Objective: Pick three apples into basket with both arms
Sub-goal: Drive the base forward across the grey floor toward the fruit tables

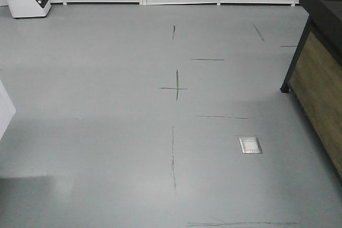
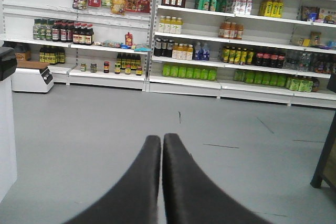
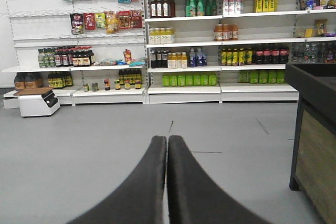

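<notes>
Firstly, floor (image 1: pixel 107 132): grey, scored with dark lines, filling the front view.
Shelves (image 2: pixel 189 35): stocked with bottles, across the top of both wrist views.
Counter (image 1: pixel 320 78): dark-framed, wood-panelled, right edge of frame.
Left gripper (image 2: pixel 161 139): bottom centre, fingers pressed together, holding nothing.
Right gripper (image 3: pixel 167 140): bottom centre, likewise closed up and empty.
Apples, basket: out of all three views; bearing from either gripper, and nearer arm, impossible to tell.
Likely next: search for them before any reach.
</notes>
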You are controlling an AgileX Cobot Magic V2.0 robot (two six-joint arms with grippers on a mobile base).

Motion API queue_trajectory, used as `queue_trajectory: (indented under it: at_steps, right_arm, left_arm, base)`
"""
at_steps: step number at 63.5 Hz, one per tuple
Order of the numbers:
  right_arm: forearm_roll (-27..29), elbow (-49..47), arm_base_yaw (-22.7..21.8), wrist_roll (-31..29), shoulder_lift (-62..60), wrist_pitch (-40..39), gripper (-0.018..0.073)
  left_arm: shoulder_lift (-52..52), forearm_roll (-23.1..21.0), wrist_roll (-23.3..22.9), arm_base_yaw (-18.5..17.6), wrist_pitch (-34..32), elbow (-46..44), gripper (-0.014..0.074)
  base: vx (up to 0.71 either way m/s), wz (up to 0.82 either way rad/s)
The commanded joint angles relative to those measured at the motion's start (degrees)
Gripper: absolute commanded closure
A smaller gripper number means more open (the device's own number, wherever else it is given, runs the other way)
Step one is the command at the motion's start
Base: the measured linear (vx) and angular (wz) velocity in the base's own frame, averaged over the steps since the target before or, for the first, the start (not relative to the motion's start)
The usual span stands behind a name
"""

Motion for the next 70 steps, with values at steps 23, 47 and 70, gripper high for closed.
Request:
queue_trajectory:
  at_steps: [23,47,70]
  right_arm:
    - [-0.3,0.8,-0.3,0.0,-0.6,-4.2,0.0568]
    - [-0.3,0.8,-0.3,0.0,-0.6,-4.2,0.0568]
    - [-0.3,0.8,-0.3,0.0,-0.6,-4.2,0.0568]
  left_arm:
    - [-0.8,-0.4,-0.5,0.1,-4.5,1.3,0.0603]
    - [-0.8,-0.4,-0.5,0.1,-4.5,1.3,0.0603]
    - [-0.8,-0.4,-0.5,0.1,-4.5,1.3,0.0603]
  base:
    - [0.14,-0.05]
    - [0.16,-0.05]
    - [0.18,-0.05]
